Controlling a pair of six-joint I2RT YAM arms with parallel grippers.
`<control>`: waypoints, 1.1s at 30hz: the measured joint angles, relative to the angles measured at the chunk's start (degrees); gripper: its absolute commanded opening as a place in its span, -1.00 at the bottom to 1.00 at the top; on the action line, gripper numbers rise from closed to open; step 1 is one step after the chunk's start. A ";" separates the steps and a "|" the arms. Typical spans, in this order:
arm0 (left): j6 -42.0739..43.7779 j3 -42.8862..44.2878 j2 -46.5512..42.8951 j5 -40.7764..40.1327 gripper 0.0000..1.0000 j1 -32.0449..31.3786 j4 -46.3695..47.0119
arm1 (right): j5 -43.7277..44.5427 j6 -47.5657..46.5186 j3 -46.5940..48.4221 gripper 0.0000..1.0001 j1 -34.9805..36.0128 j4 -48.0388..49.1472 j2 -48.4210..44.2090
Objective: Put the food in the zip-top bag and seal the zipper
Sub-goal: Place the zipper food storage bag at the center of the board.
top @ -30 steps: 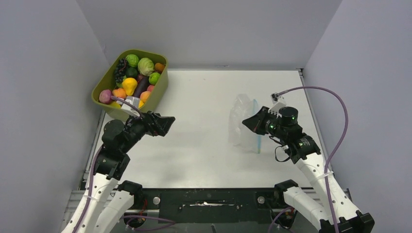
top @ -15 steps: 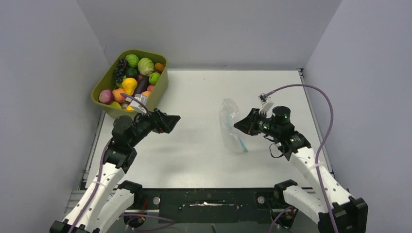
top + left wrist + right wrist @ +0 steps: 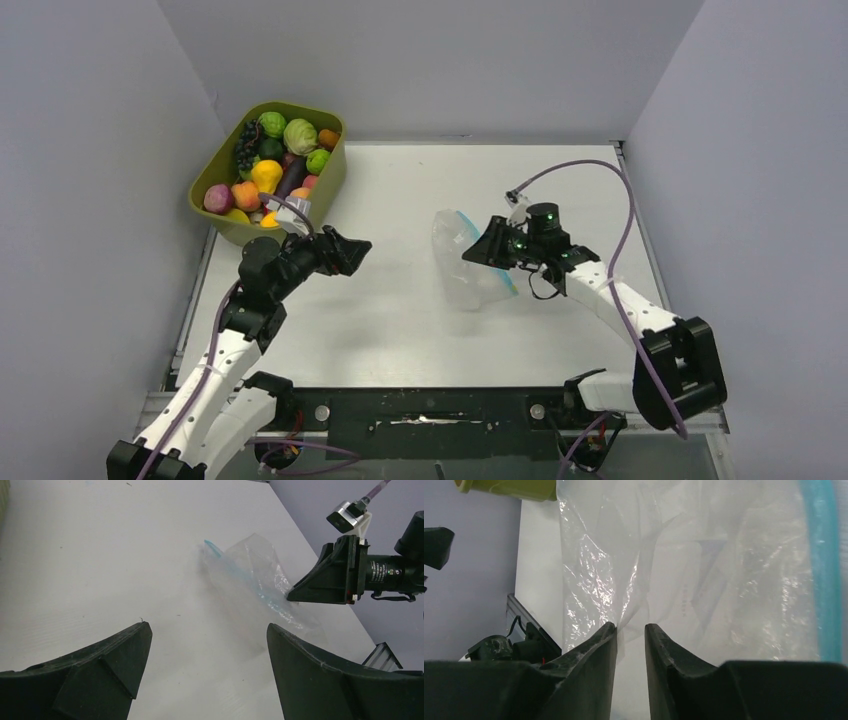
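Observation:
The clear zip-top bag (image 3: 458, 265) lies crumpled mid-table, its teal zipper (image 3: 506, 284) on the side towards my right arm. My right gripper (image 3: 470, 254) is at the bag's right edge, jaws almost together with a fold of the plastic (image 3: 634, 580) between them. The zipper (image 3: 824, 570) runs down the right of the right wrist view. My left gripper (image 3: 355, 250) is open and empty, hovering left of the bag. In its view (image 3: 207, 630) it faces the bag (image 3: 250, 575) and the right gripper (image 3: 291, 596). The toy food (image 3: 268, 176) sits in the tub.
The olive-green tub (image 3: 336, 172) stands at the back left corner against the left wall. Grey walls close in the table on the left, back and right. My right arm's purple cable (image 3: 610, 190) loops above the table's right side.
My right gripper has dragged the bag leftward towards the table's middle, and the bag has gone from standing upright to lying lower. My left gripper has moved slightly right.

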 measured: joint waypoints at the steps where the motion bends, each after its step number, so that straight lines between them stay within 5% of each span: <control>1: 0.07 -0.57 0.02 0.07 0.72 -0.02 0.02 | -0.26 0.48 0.76 -0.18 1.31 0.87 1.95; 4: 0.28 -1.51 0.04 1.09 0.70 -0.04 -0.02 | -0.79 -0.57 4.00 0.11 3.93 0.17 6.45; 7: 0.33 -1.53 -0.22 1.73 0.65 -0.31 -0.13 | 0.90 -4.17 7.67 0.16 4.35 -3.48 7.61; 18: 0.37 5.42 3.65 -1.44 0.61 -1.57 -7.48 | 1.97 -13.18 10.95 0.13 -7.48 -10.95 11.15; 29: 1.81 9.27 5.88 -3.78 0.61 -2.38 -12.02 | -5.84 -14.34 11.43 0.09 -6.08 -9.11 21.84; 33: 1.81 9.27 5.88 -4.63 0.60 -2.64 -13.07 | -6.69 -14.47 11.43 -0.13 -5.14 -8.76 22.69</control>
